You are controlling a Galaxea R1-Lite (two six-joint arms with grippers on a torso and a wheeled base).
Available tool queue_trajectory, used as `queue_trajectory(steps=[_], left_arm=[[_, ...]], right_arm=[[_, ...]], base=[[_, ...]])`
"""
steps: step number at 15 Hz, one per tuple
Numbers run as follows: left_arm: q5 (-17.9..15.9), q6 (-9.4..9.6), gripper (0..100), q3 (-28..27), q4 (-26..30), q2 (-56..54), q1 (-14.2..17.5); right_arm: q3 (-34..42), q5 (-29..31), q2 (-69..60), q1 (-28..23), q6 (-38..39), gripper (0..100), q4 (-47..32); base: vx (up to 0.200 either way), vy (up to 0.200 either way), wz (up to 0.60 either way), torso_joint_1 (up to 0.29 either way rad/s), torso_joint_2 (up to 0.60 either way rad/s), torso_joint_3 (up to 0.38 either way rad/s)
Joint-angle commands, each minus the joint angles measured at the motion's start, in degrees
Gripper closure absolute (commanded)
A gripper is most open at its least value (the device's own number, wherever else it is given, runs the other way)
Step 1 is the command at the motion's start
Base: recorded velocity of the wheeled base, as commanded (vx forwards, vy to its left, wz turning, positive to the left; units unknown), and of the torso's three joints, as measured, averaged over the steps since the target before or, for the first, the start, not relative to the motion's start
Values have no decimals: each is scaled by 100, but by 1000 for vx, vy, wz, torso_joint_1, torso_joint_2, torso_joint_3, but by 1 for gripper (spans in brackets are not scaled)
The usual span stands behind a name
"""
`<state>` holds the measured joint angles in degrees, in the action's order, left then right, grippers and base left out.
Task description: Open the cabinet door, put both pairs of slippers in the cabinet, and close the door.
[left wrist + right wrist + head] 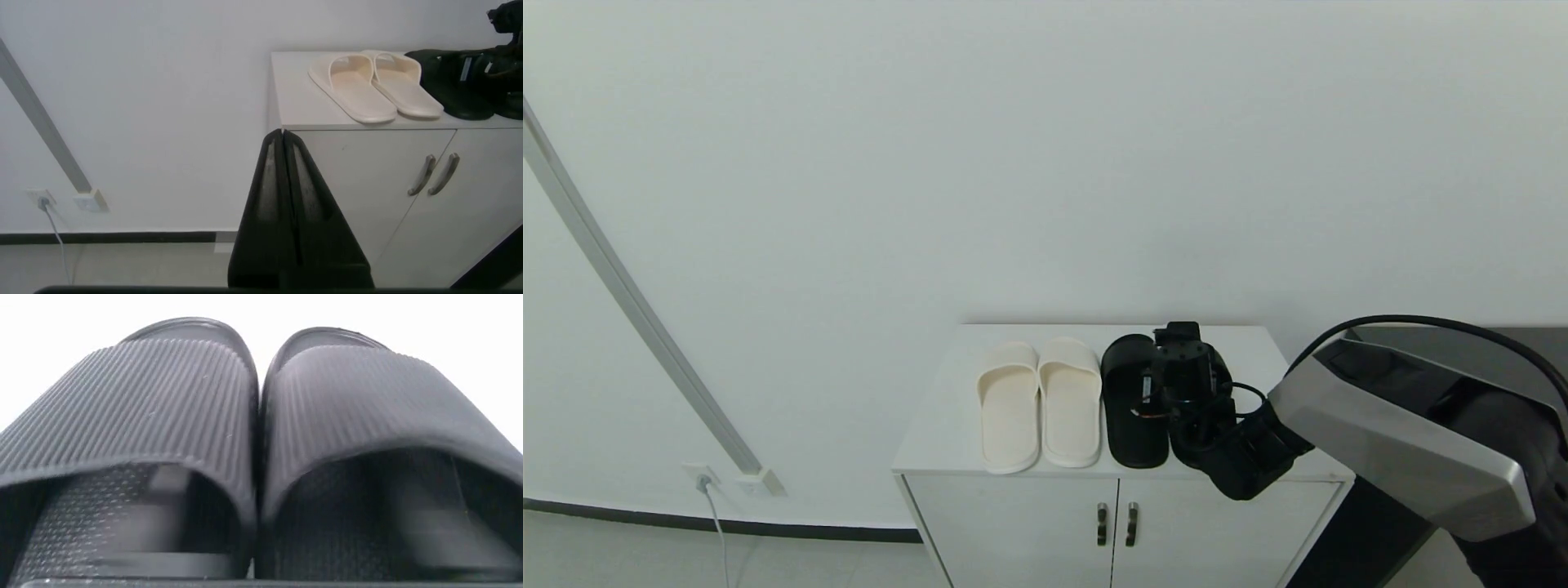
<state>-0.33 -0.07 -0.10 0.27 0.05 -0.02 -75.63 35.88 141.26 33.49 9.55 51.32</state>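
A white cabinet [939, 425] stands against the wall with both doors closed, their two handles [1116, 523] meeting at the middle. On its top lie a pair of white slippers [1039, 404] and, to their right, a pair of black slippers [1134, 404]. My right gripper [1180, 367] is down at the black pair, covering the right one; the ribbed black straps [163, 400] loom close in the right wrist view. My left gripper [283, 139] is shut with nothing in it, held in front of the cabinet's left corner and apart from it. The white slippers [376, 82] lie beyond it.
A grey conduit [621, 286] slants down the wall to a socket [700, 474] with a cable, left of the cabinet. Open floor lies to the left. A dark surface [1462, 343] sits behind my right arm.
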Motion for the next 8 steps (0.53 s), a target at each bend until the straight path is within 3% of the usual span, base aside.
queue_trajectory(steps=[1, 8], left_arm=[[-2, -1, 100, 1, 0, 4, -6], [-2, -1, 100, 1, 0, 4, -6]], right_arm=[[-13, -2, -2, 0, -14, 100, -8], [163, -11, -556, 0, -111, 100, -8]], base=[[0, 0, 0, 0, 0, 0], [0, 0, 0, 0, 0, 0]])
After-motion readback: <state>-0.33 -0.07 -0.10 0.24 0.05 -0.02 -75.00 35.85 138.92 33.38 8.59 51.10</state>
